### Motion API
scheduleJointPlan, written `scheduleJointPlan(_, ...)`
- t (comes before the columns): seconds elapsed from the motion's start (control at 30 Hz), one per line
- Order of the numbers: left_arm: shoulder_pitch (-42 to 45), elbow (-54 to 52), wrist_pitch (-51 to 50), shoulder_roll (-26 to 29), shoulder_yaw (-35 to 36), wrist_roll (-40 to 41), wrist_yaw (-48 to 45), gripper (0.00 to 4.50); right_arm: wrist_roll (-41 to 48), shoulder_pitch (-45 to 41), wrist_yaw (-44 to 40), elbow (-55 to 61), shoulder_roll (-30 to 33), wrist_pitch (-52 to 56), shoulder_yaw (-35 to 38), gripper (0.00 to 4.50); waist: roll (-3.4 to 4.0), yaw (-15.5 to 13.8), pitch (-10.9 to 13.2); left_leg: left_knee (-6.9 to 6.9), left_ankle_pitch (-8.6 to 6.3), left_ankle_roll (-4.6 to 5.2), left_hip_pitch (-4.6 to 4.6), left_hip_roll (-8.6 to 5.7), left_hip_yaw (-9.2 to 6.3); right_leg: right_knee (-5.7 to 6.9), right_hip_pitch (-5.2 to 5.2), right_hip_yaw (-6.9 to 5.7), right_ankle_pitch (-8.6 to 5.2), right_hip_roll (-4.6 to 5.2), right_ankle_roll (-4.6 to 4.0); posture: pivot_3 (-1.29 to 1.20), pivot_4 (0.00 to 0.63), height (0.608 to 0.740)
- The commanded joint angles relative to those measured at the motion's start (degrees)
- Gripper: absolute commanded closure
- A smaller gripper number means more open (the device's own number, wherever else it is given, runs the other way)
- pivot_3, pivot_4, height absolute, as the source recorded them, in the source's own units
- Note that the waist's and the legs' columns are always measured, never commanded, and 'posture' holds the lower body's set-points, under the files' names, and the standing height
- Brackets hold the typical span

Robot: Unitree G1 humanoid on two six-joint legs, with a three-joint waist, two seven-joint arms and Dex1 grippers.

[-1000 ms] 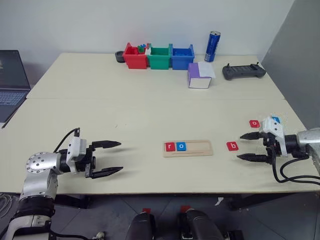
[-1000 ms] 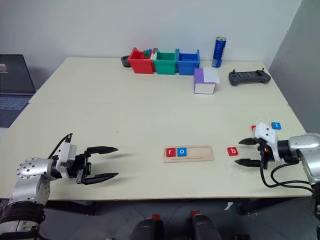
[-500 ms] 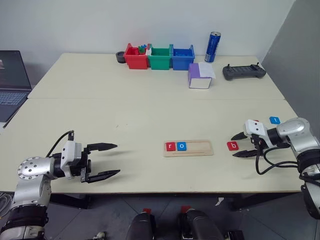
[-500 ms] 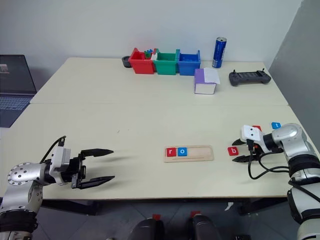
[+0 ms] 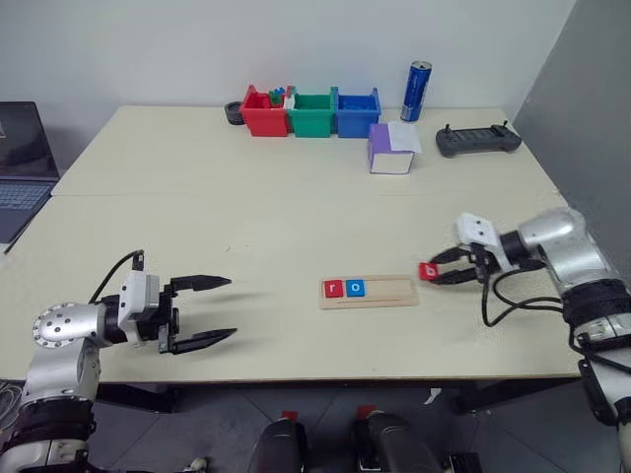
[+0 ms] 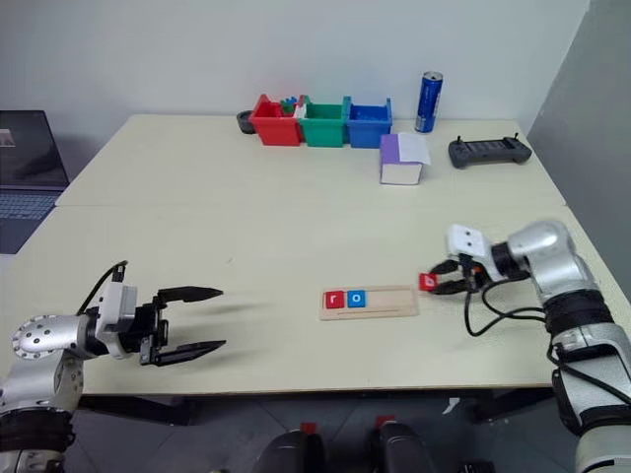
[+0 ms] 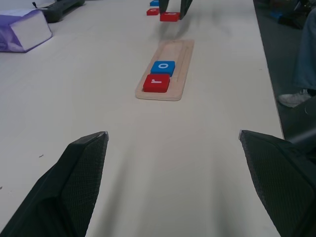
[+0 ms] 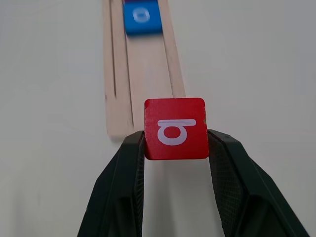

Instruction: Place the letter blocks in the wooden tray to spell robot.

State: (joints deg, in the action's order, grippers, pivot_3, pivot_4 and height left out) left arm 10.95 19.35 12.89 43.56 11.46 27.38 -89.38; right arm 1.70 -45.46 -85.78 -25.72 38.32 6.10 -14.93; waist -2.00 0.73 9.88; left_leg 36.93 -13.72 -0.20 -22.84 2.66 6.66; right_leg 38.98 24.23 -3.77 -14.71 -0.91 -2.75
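Note:
The wooden tray (image 5: 385, 293) lies at the table's front centre, with a red "r" block (image 5: 332, 288) and a blue "o" block (image 5: 355, 288) in its left end. My right gripper (image 5: 435, 272) is shut on the red "b" block (image 8: 175, 128). It holds the block just off the tray's right end. My left gripper (image 5: 204, 311) hovers open and empty over the table, well left of the tray. In the left wrist view another red block (image 7: 152, 11) and a blue block (image 7: 155, 2) lie on the table beyond the tray (image 7: 177, 54).
Red (image 5: 264, 113), green (image 5: 312, 112) and blue (image 5: 356, 111) bins line the far edge, beside a blue can (image 5: 419, 91). A purple-and-white box (image 5: 391, 148) and a black controller (image 5: 479, 141) sit at the back right. A laptop (image 5: 20, 158) is at the far left.
My right gripper closed on the red "b" block, lifted it and carried it left to the tray's right end. The left gripper stayed open in place.

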Motion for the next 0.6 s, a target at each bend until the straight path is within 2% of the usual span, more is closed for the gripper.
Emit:
scheduleJointPlan(0.03, 0.35, -0.51, 0.41, 0.3, 0.2, -0.06, 0.08, 0.0, -0.8, 0.1, 1.94, 3.48, -1.28, 5.06, -1.5, 3.05, 0.0, -0.19, 0.0, 0.01, 0.0, 0.0, -0.03, -0.01, 0.0, 0.0, 0.01, 0.0, 0.0, 0.01, 0.0, 0.0, 0.15, 0.74)
scheduleJointPlan(0.27, -1.49, -1.39, 0.67, 0.1, 0.77, -0.02, 0.91, 0.0, -3.07, -0.34, 4.61, 4.51, -4.57, 7.52, -5.06, 3.05, 0.0, -0.44, 0.0, 0.05, 0.0, 0.0, -0.07, -0.07, 0.01, -0.03, 0.03, 0.01, 0.0, 0.08, -0.01, 0.0, 0.15, 0.74)
scheduleJointPlan(0.6, -2.81, -4.12, -0.17, -0.04, 0.82, 0.57, 3.03, 0.0, -4.55, 0.27, 5.66, 4.06, -5.91, 7.29, -7.91, 3.05, 0.0, -0.36, 0.0, 0.04, 0.0, 0.0, -0.06, -0.07, 0.01, -0.03, 0.03, 0.01, -0.01, 0.07, -0.01, 0.0, 0.15, 0.74)
